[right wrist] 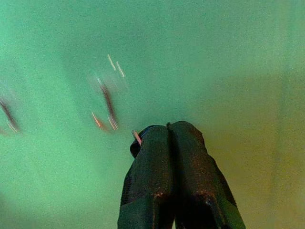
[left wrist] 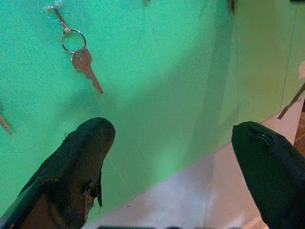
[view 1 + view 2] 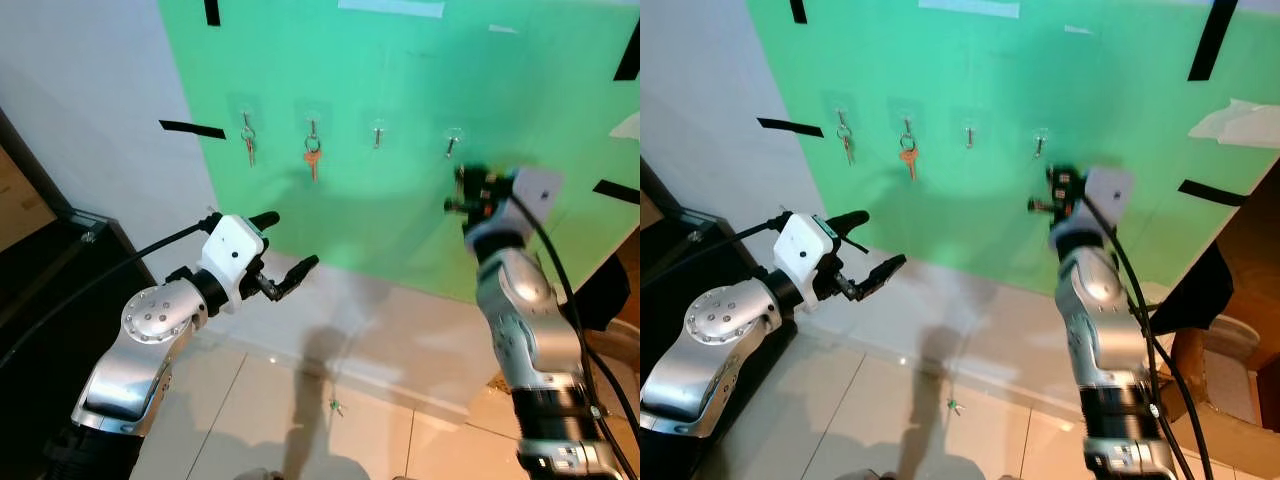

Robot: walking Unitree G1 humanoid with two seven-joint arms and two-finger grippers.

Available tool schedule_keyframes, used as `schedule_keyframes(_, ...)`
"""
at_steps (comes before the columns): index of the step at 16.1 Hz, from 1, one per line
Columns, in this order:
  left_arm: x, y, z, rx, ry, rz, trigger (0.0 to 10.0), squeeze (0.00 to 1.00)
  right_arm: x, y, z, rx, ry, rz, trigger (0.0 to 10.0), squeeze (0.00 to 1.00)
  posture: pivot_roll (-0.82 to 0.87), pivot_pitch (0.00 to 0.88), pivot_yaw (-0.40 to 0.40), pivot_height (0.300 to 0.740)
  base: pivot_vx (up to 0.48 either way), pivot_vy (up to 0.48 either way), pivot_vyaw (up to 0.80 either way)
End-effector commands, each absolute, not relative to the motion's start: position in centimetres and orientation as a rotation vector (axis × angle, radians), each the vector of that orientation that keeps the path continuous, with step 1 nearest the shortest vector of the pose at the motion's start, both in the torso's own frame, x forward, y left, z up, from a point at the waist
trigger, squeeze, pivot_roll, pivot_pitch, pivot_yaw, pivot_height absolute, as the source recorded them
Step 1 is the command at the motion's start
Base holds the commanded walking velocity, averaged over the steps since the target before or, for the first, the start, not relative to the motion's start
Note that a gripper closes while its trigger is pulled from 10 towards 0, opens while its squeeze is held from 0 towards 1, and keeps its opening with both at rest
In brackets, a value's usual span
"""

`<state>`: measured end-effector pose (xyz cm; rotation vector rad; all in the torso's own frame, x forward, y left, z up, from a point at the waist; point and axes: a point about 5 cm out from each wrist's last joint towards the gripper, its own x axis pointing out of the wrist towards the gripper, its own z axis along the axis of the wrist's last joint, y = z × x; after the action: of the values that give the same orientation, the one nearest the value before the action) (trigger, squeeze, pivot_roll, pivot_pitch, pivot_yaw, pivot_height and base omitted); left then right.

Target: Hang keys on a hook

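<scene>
On the far wall, a bright green sheet (image 3: 420,150) carries a row of four small clear hooks. The leftmost hook holds a silver key (image 3: 248,143), the next a copper-coloured key on a ring (image 3: 312,157); the third hook (image 3: 377,133) and the fourth hook (image 3: 452,140) look bare. The right hand (image 3: 462,190) is raised just below the fourth hook, its black fingers (image 1: 169,162) pressed shut with a thin pale sliver at the tips; what it is cannot be told. The left hand (image 3: 290,245) hovers lower left, fingers spread wide, holding nothing. Pale glossy floor tiles (image 3: 300,400) lie below, with a small green-tinted object (image 3: 336,406) on them.
</scene>
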<state>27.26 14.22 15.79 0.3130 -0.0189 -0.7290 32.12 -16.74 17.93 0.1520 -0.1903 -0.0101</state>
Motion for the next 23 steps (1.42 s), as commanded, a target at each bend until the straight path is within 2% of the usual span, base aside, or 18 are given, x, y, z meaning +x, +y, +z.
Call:
schedule_keyframes(1, 27.3, 14.2, 15.7, 0.321, -0.018, -0.72, 10.0, 0.17, 32.4, -16.3, 18.5, 0.166, -0.231, 0.015, 10.0, 0.0, -0.08, 0.0, 0.037, 0.74, 0.0, 0.0, 0.0)
schedule_keyframes(4, 27.2, 14.1, 15.6, 0.319, -0.016, -0.722, 10.0, 0.17, 32.6, -15.4, 19.4, 0.083, -0.302, 0.04, 10.0, 0.0, -0.07, 0.0, 0.032, 0.74, 0.0, 0.0, 0.0)
schedule_keyframes(8, 27.1, 14.0, 15.5, 0.318, -0.015, -0.725, 10.0, 0.17, 33.1, -15.4, 18.8, -0.002, -0.289, 0.023, 10.0, 0.0, -0.07, 0.0, 0.033, 0.74, 0.0, 0.0, 0.0)
schedule_keyframes(10, 27.1, 14.0, 15.5, 0.317, -0.017, -0.73, 10.0, 0.16, 33.3, -15.9, 18.4, -0.114, -0.276, -0.02, 10.0, 0.0, -0.07, 0.0, 0.035, 0.74, 0.0, 0.0, 0.0)
schedule_keyframes(14, 27.2, 13.8, 15.6, 0.317, -0.02, -0.736, 10.0, 0.17, 33.3, -15.8, 18.5, -0.175, -0.3, -0.021, 10.0, 0.0, -0.07, 0.0, 0.034, 0.74, 0.0, 0.0, 0.0)
schedule_keyframes(20, 27.1, 13.8, 15.6, 0.316, -0.023, -0.738, 10.0, 0.17, 33.2, -13.8, 19.2, -0.244, -0.361, 0.063, 10.0, 0.0, -0.07, 0.0, 0.029, 0.74, 0.0, 0.0, 0.0)
schedule_keyframes(23, 27.1, 13.8, 15.6, 0.316, -0.022, -0.736, 10.0, 0.17, 33.0, -13.3, 18.5, -0.383, -0.356, 0.101, 10.0, 0.0, -0.07, 0.0, 0.025, 0.74, 0.0, 0.0, 0.0)
